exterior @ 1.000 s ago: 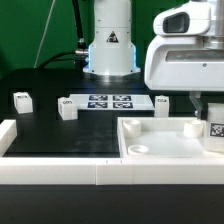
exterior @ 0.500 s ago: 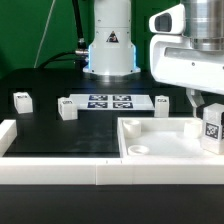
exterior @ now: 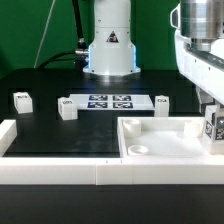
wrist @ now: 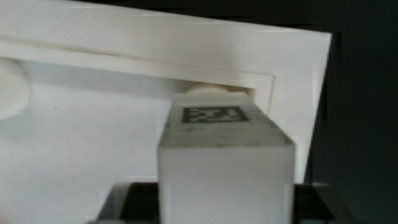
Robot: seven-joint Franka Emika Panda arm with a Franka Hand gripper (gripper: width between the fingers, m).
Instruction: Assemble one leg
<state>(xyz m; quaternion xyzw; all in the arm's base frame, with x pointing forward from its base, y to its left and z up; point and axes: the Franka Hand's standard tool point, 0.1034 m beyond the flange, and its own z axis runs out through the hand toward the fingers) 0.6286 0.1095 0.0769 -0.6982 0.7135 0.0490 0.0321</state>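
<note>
My gripper (exterior: 213, 118) is shut on a leg (exterior: 213, 128), a small white block with a black-and-white tag, at the exterior view's right edge. It holds the leg upright over the right near corner of the large white tray-like part (exterior: 160, 148). In the wrist view the leg (wrist: 222, 150) stands between my dark fingers (wrist: 135, 203), its tagged end close to the tray's rim (wrist: 267, 60). Three more legs rest on the black table: one (exterior: 22, 99) at the left, one (exterior: 67, 108) beside it, one (exterior: 162, 102) behind the tray.
The marker board (exterior: 110, 100) lies flat in front of the robot base (exterior: 110, 50). A low white wall (exterior: 60, 172) runs along the table's front and left edge. A round corner hole (exterior: 139, 149) shows in the tray.
The arm's hand has turned in place at the exterior view's right, partly out of the frame. The held leg has stayed near the tray's right near corner.
</note>
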